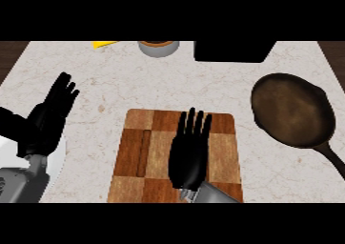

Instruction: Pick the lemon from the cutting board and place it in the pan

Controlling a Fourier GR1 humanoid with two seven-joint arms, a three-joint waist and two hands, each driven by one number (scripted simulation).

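I cannot see the lemon. The bare wood of the board shows only a dark groove down its left side, so if the fruit is on the board it sits under my right hand, which lies over the board's middle and hides what is beneath. My fingers there are straight and close together, pointing away from me toward the far edge. They hold nothing that I can see, so I judge the grasp not yet made.

The pan lies to the right of the board, apart from it, with its handle running back toward my side. Nothing is in it.

My left hand rests open at the left, fingers up, off the board.

At the far edge of the counter are a yellow scrap, a small cup and a black block, all well away from my work.

The risks, as I judge them: closing blind on a round fruit I cannot see could nudge it so that it rolls across the wood or off the edge. A pinch off its middle could let it squirt out on the lift. Carrying low to the right, I could clip the pan's rim and shift it. The yellow scrap is no lemon, and I must not mistake it for one
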